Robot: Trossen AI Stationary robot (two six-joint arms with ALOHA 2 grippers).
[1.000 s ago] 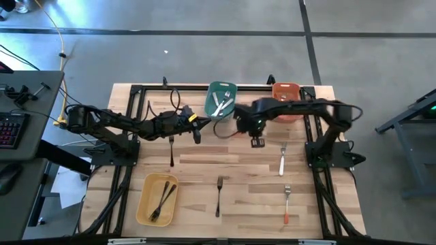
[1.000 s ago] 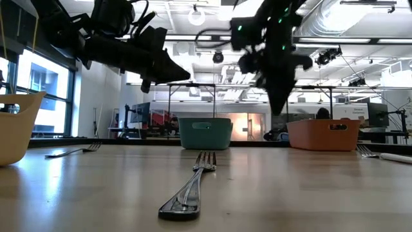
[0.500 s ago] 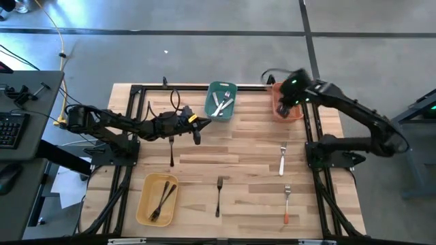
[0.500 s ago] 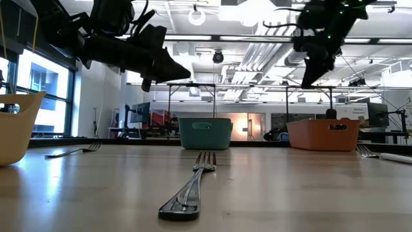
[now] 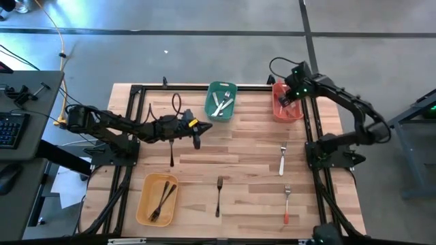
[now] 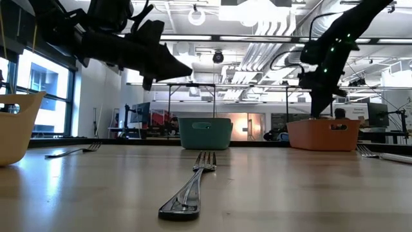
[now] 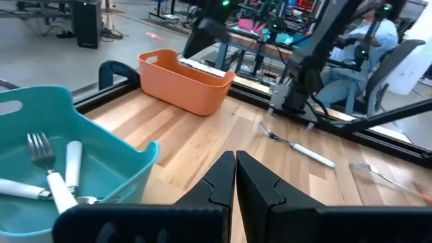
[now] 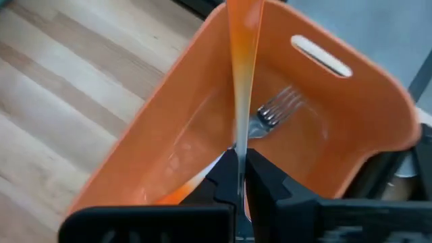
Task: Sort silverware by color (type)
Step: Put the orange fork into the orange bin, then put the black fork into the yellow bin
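Right wrist view | right fingers [image 8: 237, 177] pinch red-handled fork [image 8: 241, 74]; over red bin [image 8: 351, 128]

A light wooden slat table [image 5: 245, 163] edged with a black metal frame [image 5: 136, 89] stands on a grey concrete floor [image 5: 204, 47]. Three rectangular plastic bins sit on it: a green bin [image 5: 221, 88] at the middle of the far edge, a red-orange bin [image 5: 281, 113] just beside the far right corner, and a yellow bin [image 5: 146, 204] near the front left. A grey desk [image 5: 27, 129] carrying a dark keyboard [image 5: 9, 129] stands to the left of the table. In the low view, a workshop with ceiling lights [image 6: 196, 13] lies behind.
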